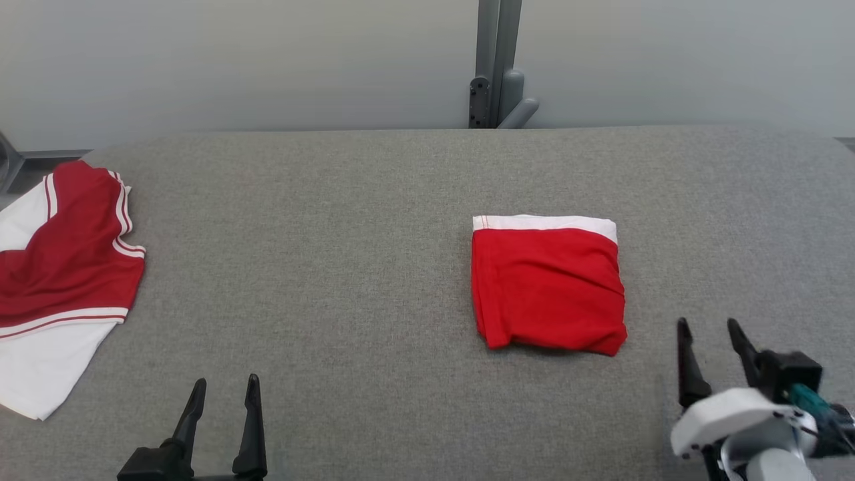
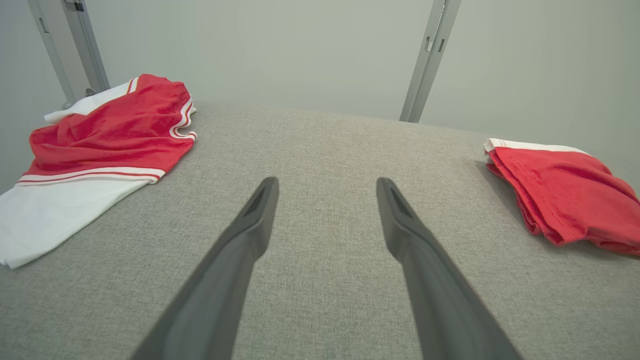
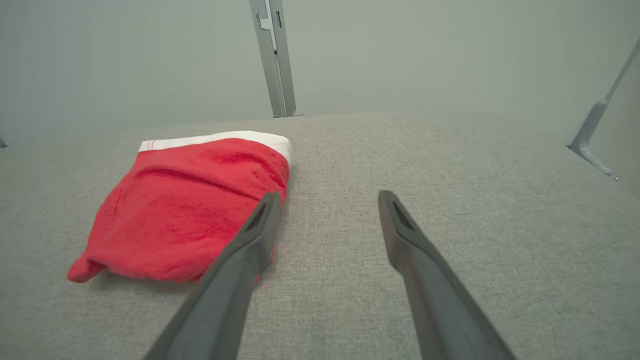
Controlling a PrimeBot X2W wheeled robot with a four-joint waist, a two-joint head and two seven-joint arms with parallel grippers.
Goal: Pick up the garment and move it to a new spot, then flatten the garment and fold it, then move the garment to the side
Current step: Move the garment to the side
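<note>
A loose red-and-white jersey (image 1: 63,267) lies rumpled at the far left edge of the grey fabric-covered table (image 1: 374,220), its white lower part nearest the robot and its striped red part farther back. Just right of it, at the lower left of the head view, the left gripper (image 1: 226,381) hangs over bare table cloth with its two dark fingers spread wide and nothing between them. Past the middle of the table, right of centre, sits the folded red garment (image 1: 548,287), a compact, roughly square bundle lying flat, with a white band along its far edge and slight creases at its near right corner. A grey metal post (image 1: 497,60) rises behind the table's far edge against the pale wall. At the lower right, the right gripper (image 1: 708,325) is held near the bundle's near right corner but apart from it, fingers parted as wide as the left's and holding nothing; from its wrist camera one finger crosses in front of the bundle's edge.
</note>
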